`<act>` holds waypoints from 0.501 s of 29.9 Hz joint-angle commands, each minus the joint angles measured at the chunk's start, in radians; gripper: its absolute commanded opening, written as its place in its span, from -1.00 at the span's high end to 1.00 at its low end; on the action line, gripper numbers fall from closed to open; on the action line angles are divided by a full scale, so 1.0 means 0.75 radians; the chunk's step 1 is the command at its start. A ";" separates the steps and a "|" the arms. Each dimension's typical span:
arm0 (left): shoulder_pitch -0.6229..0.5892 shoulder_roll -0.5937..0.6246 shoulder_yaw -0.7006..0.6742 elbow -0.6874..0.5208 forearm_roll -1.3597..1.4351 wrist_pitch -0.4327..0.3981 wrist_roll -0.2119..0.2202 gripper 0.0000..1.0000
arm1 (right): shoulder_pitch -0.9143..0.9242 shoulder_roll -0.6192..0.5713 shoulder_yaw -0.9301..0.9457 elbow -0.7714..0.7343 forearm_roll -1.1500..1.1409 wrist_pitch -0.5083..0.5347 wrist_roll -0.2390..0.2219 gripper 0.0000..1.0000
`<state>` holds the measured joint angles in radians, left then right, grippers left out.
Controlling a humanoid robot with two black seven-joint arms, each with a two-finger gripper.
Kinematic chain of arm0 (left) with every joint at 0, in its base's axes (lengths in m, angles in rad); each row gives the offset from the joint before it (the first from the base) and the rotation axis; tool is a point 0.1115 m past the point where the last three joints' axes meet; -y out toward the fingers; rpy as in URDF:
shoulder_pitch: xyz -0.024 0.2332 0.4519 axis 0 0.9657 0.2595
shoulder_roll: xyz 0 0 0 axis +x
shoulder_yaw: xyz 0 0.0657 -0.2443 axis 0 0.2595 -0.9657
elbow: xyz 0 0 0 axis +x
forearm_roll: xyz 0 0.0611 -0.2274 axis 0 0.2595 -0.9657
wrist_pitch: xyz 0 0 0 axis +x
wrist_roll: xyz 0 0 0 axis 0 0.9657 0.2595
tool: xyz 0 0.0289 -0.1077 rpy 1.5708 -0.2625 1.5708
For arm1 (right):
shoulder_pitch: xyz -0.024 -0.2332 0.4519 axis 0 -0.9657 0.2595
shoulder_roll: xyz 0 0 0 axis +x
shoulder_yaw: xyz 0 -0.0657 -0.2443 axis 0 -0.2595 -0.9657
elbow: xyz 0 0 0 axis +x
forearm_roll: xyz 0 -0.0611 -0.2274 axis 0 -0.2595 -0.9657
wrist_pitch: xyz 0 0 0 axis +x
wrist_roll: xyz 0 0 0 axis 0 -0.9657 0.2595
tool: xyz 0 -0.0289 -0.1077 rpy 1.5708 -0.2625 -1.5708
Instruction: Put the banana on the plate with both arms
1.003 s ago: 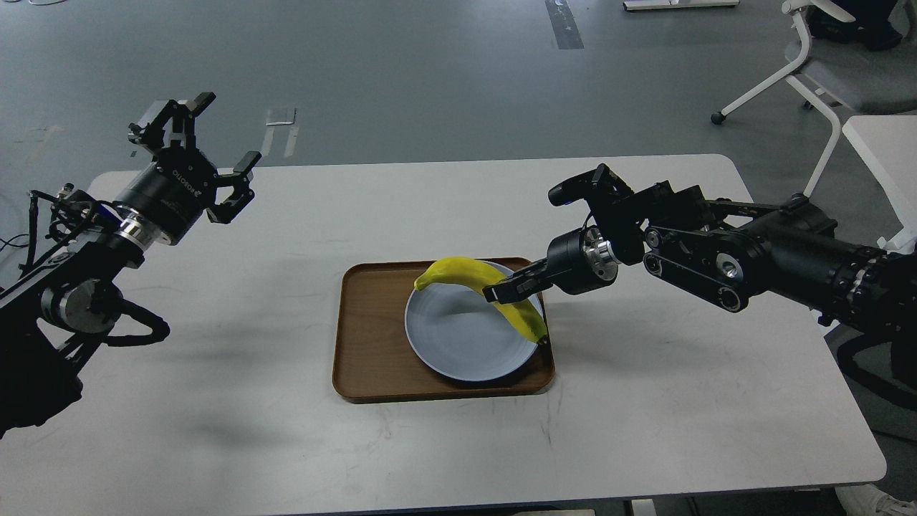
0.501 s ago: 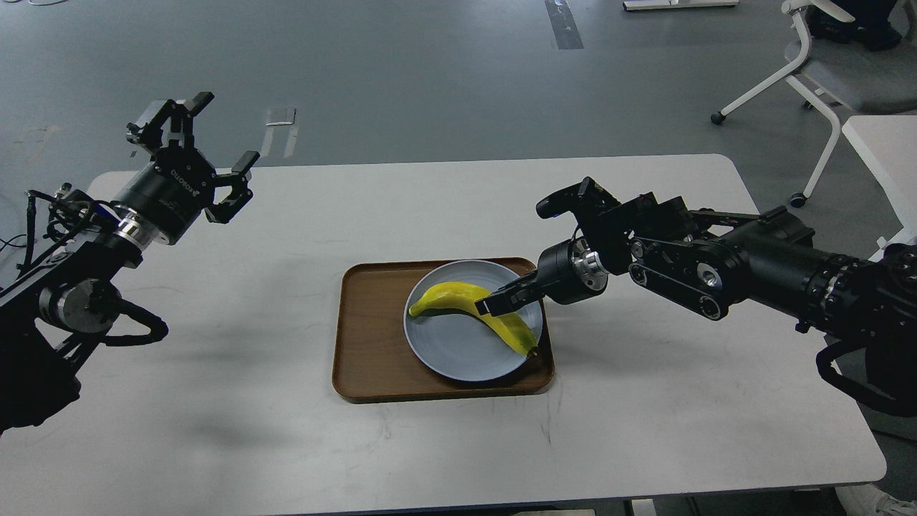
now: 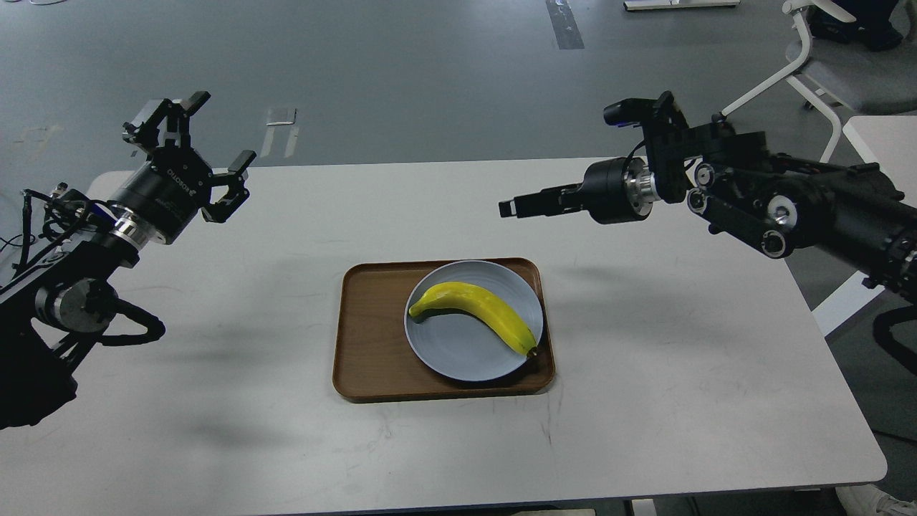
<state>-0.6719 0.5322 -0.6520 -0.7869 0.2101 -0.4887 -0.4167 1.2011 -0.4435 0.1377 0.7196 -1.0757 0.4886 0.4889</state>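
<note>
Banana (image 3: 476, 312) lying free on pale blue-grey plate (image 3: 458, 358), centre frame, inside brown wooden tray (image 3: 369, 337); placement judged complete, only retreat to rest remaining. Right gripper (image 3: 510, 208) raised at upper right, well apart from plate, fingers extended level toward frame centre, jaw state not discernible. Left gripper (image 3: 204, 147) raised at upper left, jaws spread, grasping nothing.

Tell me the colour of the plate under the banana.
Pale blue-grey, plain; the plate shows best in the head view.
</note>
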 commanded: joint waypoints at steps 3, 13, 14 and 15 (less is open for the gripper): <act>0.008 -0.030 0.002 0.000 0.000 0.000 -0.001 -0.95 | -0.153 -0.145 0.107 -0.002 0.627 0.000 0.000 -0.98; 0.024 -0.114 0.000 0.014 0.027 0.000 -0.001 -0.95 | -0.568 -0.147 0.377 0.006 1.207 0.000 0.000 -0.98; 0.025 -0.127 -0.002 0.014 0.043 0.000 -0.001 -0.95 | -0.627 -0.123 0.430 0.006 1.229 0.000 0.000 -0.98; 0.029 -0.133 -0.006 0.014 0.053 0.000 -0.001 -0.95 | -0.654 -0.108 0.452 0.004 1.232 0.000 0.000 -0.98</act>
<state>-0.6550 0.4498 -0.6520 -0.7766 0.2308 -0.4887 -0.4174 0.7931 -0.5546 0.4063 0.7223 -0.1920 0.4883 0.4886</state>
